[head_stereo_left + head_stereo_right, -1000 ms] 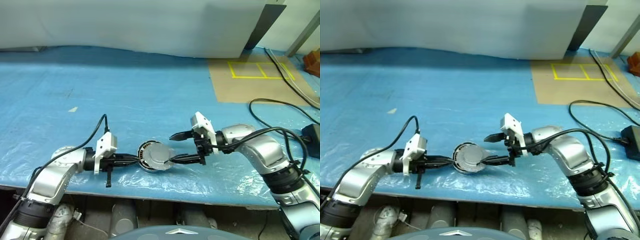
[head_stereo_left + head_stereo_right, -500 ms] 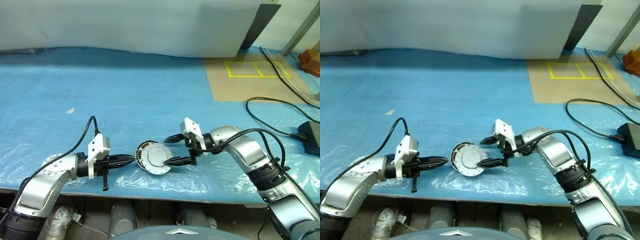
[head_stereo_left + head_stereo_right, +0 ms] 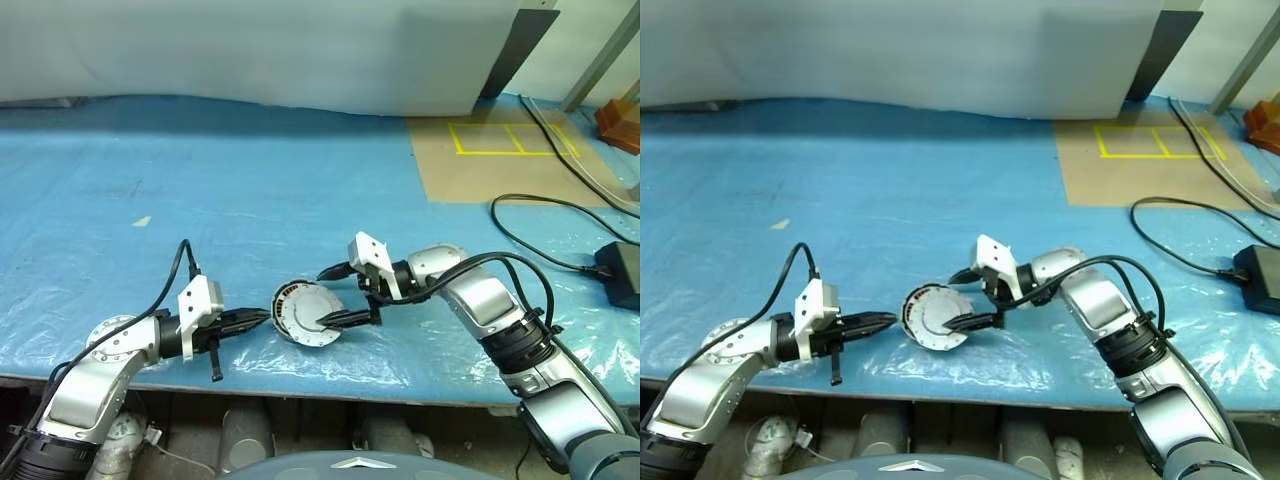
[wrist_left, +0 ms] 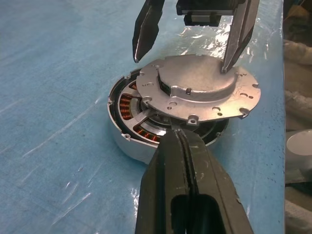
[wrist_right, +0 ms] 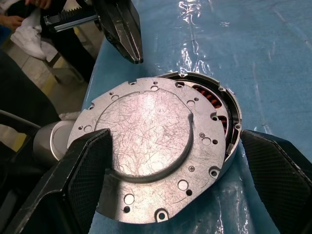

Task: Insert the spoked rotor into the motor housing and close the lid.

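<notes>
The left gripper [image 3: 262, 316], fingers pressed shut, noses at the edge of the housing [image 4: 127, 141] near the table's front. The lid [image 5: 146, 156] lies on it, skewed (windings peek out one side). The right gripper [image 3: 327, 296] straddles it, spread wide. Seating remains.
</notes>
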Controlling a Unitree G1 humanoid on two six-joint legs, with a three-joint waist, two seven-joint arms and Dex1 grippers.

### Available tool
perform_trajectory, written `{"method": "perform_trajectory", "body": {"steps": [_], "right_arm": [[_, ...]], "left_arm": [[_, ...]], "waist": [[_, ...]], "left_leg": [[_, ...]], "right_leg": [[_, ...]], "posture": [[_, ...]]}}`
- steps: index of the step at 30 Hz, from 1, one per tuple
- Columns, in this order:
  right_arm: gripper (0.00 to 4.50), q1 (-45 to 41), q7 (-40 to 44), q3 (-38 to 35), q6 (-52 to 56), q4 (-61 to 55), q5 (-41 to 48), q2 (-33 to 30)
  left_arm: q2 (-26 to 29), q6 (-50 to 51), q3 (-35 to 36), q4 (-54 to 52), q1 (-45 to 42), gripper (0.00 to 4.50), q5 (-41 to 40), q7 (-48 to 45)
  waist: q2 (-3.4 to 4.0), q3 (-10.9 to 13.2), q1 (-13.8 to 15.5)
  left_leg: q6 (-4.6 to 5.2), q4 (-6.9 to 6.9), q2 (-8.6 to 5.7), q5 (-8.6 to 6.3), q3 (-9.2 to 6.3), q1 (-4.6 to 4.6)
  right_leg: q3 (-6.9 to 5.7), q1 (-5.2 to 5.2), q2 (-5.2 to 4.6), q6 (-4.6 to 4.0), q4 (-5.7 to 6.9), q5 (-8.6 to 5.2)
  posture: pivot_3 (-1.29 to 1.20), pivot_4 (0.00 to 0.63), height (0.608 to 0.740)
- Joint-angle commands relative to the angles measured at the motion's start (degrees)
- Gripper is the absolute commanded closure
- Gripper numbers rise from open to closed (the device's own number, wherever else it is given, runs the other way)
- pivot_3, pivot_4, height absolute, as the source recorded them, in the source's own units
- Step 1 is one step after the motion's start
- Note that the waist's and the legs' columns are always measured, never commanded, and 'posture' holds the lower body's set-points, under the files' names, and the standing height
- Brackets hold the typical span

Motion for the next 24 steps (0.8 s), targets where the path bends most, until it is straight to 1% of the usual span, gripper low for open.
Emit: {"method": "perform_trajectory", "body": {"steps": [1,3,6,9,14,18,22,23,24], "right_arm": [[0.03,-0.91,1.01,-1.43,-1.48,-1.37,0.15,-0.73],[0.03,-0.41,1.16,-1.07,-2.01,-1.15,-0.10,-0.81],[0.58,0.19,1.52,-0.20,-1.56,-0.52,-0.31,-0.35],[1.59,-0.03,2.60,0.06,-0.69,-0.25,-0.06,-0.52],[1.59,-0.29,5.97,-1.13,2.04,-2.87,2.65,-1.99],[1.59,0.03,6.25,0.81,-2.02,-0.86,-0.38,-2.21],[1.59,-0.48,6.15,0.90,-2.14,-0.46,-0.77,-1.23],[1.23,-0.43,6.06,0.79,-2.22,-0.66,-0.76,-1.03],[1.05,-0.33,5.92,0.76,-2.40,-0.76,-0.91,-0.90]], "left_arm": [[-0.07,-1.24,0.40,-0.04,-0.03,4.50,0.12,0.50],[-0.33,-1.16,0.41,0.26,-0.14,4.50,0.08,0.94],[-0.65,-1.12,0.29,0.60,-0.33,4.50,0.10,1.39],[-0.72,-0.96,0.13,0.76,-0.45,4.50,0.22,1.51],[-0.37,-0.77,0.12,0.99,0.40,4.50,0.42,1.50],[0.13,-1.40,-0.62,0.79,1.42,4.50,1.11,0.60],[-0.06,-1.14,-0.37,0.48,1.73,4.50,0.92,0.79],[-0.06,-1.03,-0.37,0.37,1.87,4.50,0.87,0.85],[-0.05,-1.00,-0.38,0.30,2.01,4.50,0.87,0.89]], "waist": [[0.00,0.00,0.00],[0.00,0.00,0.00],[0.00,0.00,0.00],[0.00,0.00,0.00],[0.00,0.00,0.02],[0.00,0.00,0.01],[0.00,0.00,0.00],[0.00,0.00,0.00],[0.00,0.00,0.00]], "left_leg": [[0.00,0.01,0.00,0.00,0.00,0.00],[0.00,0.03,-0.01,0.00,0.00,0.00],[0.00,0.04,0.00,0.00,0.00,0.00],[0.00,0.05,0.00,0.00,0.00,0.00],[0.01,0.09,0.00,0.00,0.00,-0.01],[0.01,0.09,0.01,0.00,0.00,0.00],[0.01,0.10,0.01,0.00,0.00,0.01],[0.01,0.11,0.01,0.00,0.00,0.01],[0.01,0.12,0.01,0.00,0.00,0.01]], "right_leg": [[0.01,0.00,0.00,0.00,0.01,0.00],[0.01,0.00,0.00,0.00,0.02,0.00],[0.01,0.00,0.00,0.00,0.04,0.00],[0.01,0.00,0.00,0.00,0.05,0.00],[0.02,0.01,-0.01,-0.03,0.06,-0.02],[0.01,0.01,0.00,-0.04,0.07,-0.02],[0.01,0.01,0.00,-0.05,0.08,-0.03],[0.01,0.01,0.00,-0.05,0.09,-0.03],[0.02,0.01,0.00,-0.05,0.09,-0.03]], "posture": [[0.00,0.150,0.740],[0.00,0.150,0.740],[0.00,0.150,0.740],[0.00,0.150,0.740],[0.00,0.150,0.740],[0.00,0.150,0.740],[0.00,0.150,0.740],[0.00,0.150,0.740],[0.00,0.150,0.740]]}}
